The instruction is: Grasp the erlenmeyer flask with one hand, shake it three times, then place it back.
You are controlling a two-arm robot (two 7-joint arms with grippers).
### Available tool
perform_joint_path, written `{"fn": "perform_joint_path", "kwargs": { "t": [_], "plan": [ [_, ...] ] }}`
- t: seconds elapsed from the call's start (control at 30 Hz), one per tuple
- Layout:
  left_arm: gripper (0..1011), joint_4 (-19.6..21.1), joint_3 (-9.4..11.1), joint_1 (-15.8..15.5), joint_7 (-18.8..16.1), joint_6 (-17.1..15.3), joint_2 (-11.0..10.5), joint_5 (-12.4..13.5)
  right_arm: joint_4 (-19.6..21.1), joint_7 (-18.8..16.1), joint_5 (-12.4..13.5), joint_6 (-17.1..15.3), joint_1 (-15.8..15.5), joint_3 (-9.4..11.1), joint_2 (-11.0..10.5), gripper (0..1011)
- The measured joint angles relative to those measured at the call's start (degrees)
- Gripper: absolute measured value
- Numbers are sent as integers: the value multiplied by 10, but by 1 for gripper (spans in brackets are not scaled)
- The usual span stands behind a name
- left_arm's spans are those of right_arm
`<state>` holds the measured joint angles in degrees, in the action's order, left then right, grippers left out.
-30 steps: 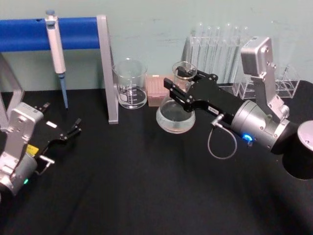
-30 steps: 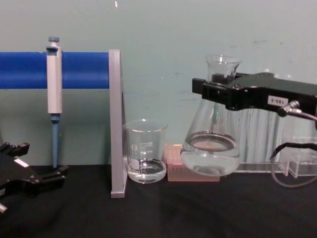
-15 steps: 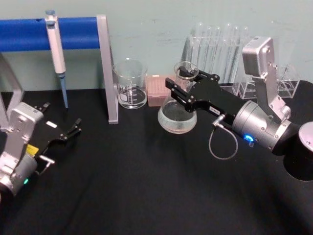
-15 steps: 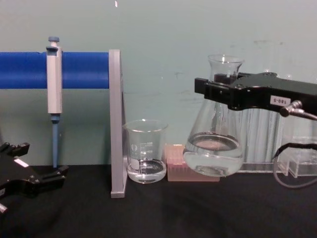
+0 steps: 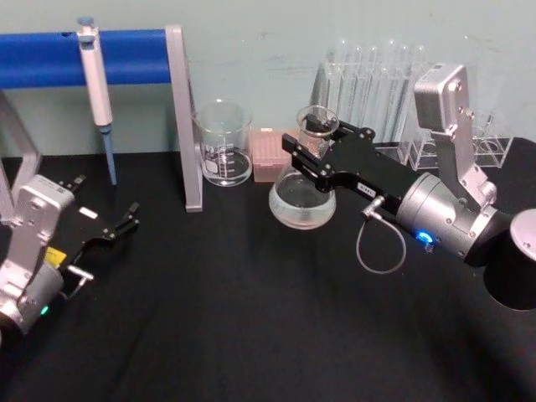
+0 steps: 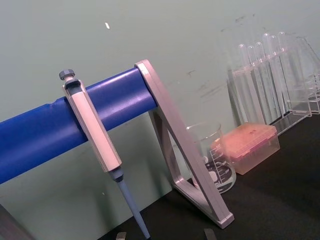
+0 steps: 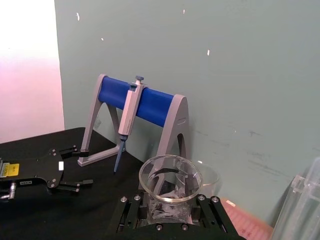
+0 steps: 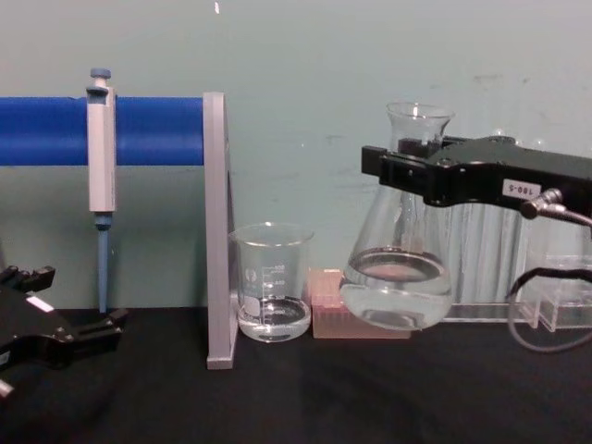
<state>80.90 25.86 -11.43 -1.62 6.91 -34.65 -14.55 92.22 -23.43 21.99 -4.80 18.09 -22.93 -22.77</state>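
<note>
The erlenmeyer flask [image 5: 301,199] is clear glass with some clear liquid in its base. It hangs slightly tilted well above the black table [image 5: 234,318], in front of the test tubes. My right gripper [image 5: 315,147], the hand with the silver wrist, is shut on the flask's neck just under the rim. From the side, the chest view shows the flask [image 8: 398,287] held by the right gripper [image 8: 409,172]. The flask's rim [image 7: 171,178] sits between the black jaws in the right wrist view. My left gripper [image 5: 107,197] rests open at the table's left, far from the flask.
A glass beaker [image 5: 223,142] and a pink box [image 5: 272,156] stand just left of the flask, at the back. A rack of test tubes [image 5: 377,79] stands behind it. A pipette [image 5: 96,75] hangs on a blue-barred stand [image 5: 183,117] at the back left.
The right gripper and flask have barely moved. The left arm has not moved.
</note>
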Motion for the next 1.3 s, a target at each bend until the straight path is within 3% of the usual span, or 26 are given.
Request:
{"fn": "perform_joint_path", "kwargs": {
  "t": [0.7,1.3],
  "plan": [
    [1001,0,0,0,0,0,0,0,4,-8,4,1,-1,-6,1,449],
    [1001,0,0,0,0,0,0,0,26,-42,26,-1,-5,-39,-6,449]
  ]
}}
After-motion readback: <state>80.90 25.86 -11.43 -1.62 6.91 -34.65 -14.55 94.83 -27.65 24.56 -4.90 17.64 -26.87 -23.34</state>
